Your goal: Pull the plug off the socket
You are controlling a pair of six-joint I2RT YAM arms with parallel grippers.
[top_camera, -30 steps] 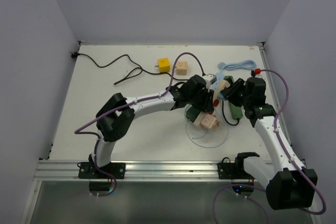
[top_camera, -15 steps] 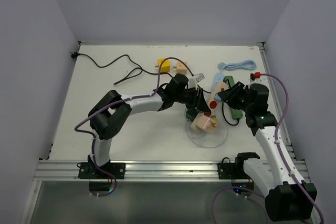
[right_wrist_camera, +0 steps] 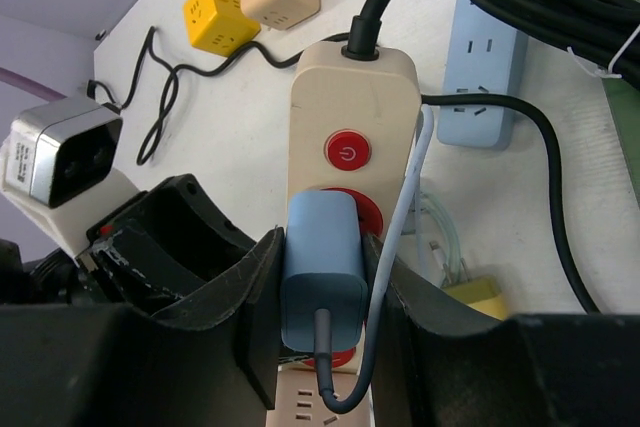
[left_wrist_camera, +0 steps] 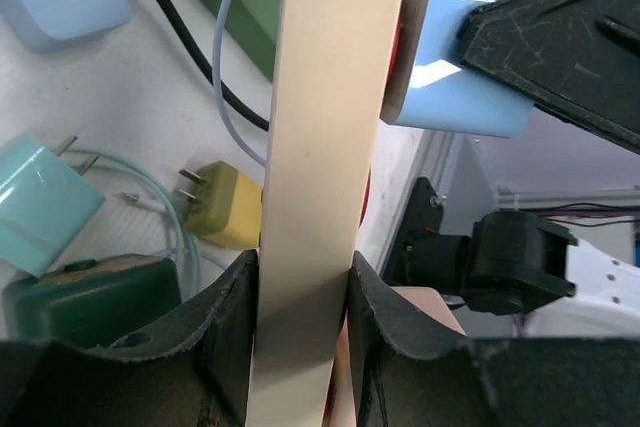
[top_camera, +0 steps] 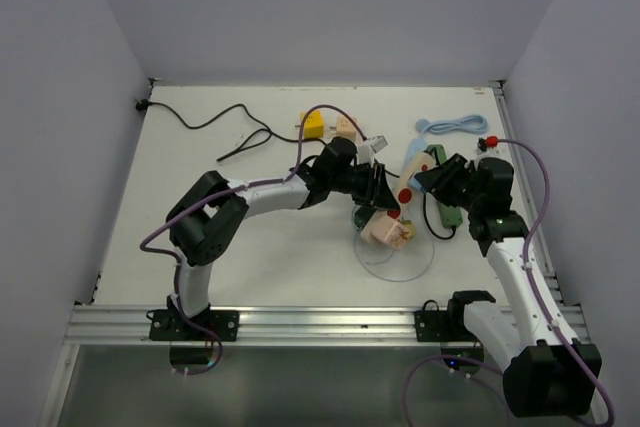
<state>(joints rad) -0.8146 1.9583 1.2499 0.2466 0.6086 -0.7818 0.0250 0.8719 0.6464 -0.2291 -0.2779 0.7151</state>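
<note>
The left gripper [left_wrist_camera: 303, 287], low in the middle of its wrist view, is clamped tight on the front and back faces of the cream power strip [left_wrist_camera: 330, 97], and to its right the right gripper [right_wrist_camera: 322, 285] pinches the light blue plug [right_wrist_camera: 320, 237], which sits on that strip's face just right of the top view's centre.

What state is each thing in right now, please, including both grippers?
Cream power strip: clamped in the left gripper.
Blue plug: apparently seated in the cream strip, clamped by the right gripper.
Yellow plug: loose, prongs bare.
Green power strip: lying unheld.
</note>
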